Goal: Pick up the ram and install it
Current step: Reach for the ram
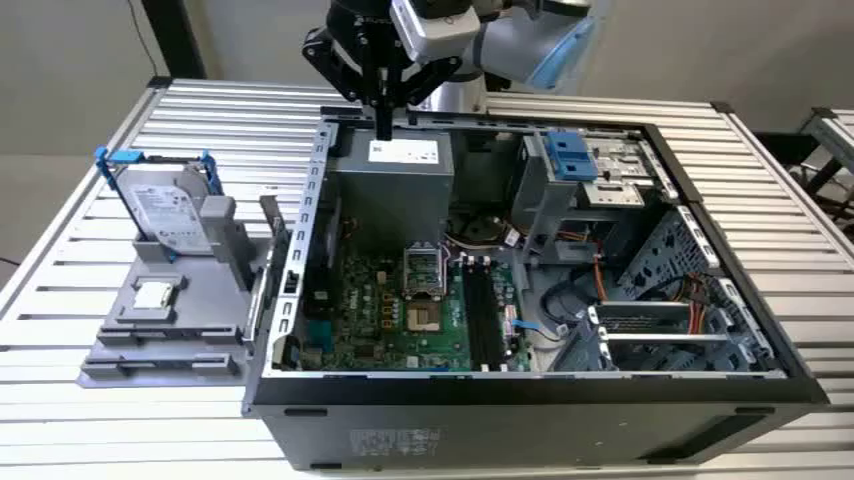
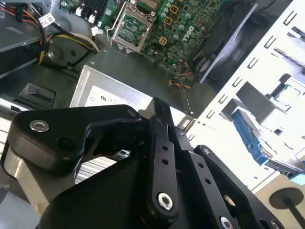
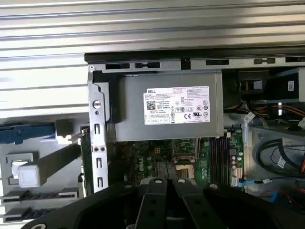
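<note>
Well apart from the ram (image 1: 272, 224) (standing outside the case (image 1: 534, 385)), the fingers (image 1: 384, 120) hang closed.

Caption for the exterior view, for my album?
Black pincer hovers over the silver power supply in the open grey computer case.

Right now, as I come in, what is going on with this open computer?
One robot arm hangs its pincer above the open computer case, over the grey power supply. The pincer is shut and holds nothing that I can see. The ram seems to stand in the grey holder outside the case, near the hard drive, so it is not yet picked up.
</note>
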